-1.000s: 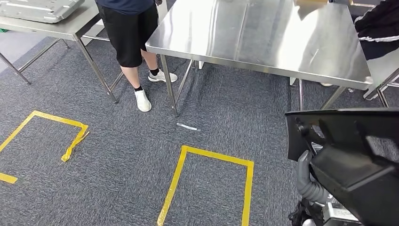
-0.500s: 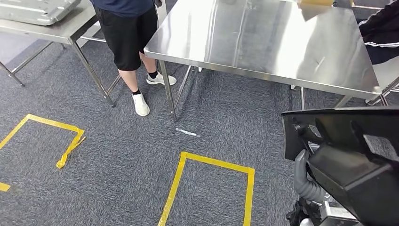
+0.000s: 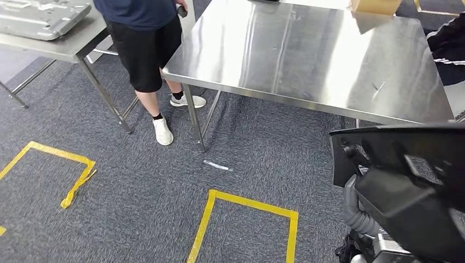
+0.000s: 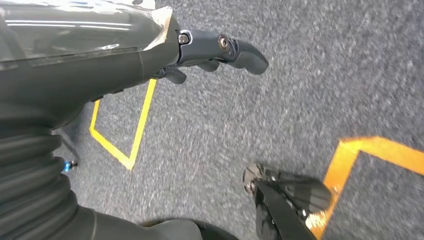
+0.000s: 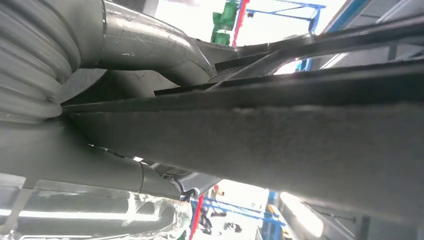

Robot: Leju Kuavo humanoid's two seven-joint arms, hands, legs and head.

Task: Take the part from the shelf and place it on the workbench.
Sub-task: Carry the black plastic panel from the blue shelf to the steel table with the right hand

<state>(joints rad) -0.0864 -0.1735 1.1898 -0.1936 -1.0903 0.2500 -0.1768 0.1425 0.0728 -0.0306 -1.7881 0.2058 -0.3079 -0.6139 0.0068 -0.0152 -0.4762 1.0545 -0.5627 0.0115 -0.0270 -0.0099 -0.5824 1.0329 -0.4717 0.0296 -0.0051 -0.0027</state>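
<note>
At the far left of the head view a steel side table carries a grey metal tray on its top. Just right of it a person in dark shorts and white sneakers stands between that table and the big stainless worktop, close against the worktop's near left corner. The carpet in front bears yellow tape outlines, one at the left and one nearer the middle, and a small white strip lies on the carpet just beyond the middle outline, near the worktop's leg. At the worktop's far edge sits a cardboard box, and a dark sleeve with white stripes reaches in at the right edge.

In the lower right the black part, a flat dark panel with ribs, is carried low in front of the robot, short of the worktop and above the carpet. In the right wrist view the right hand is clamped on the part, a grey finger lying over its upper face and another pressed under its edge.

In the left wrist view the left hand hangs over the carpet with nothing in it, its dark fingers slightly parted and gently curved.
</note>
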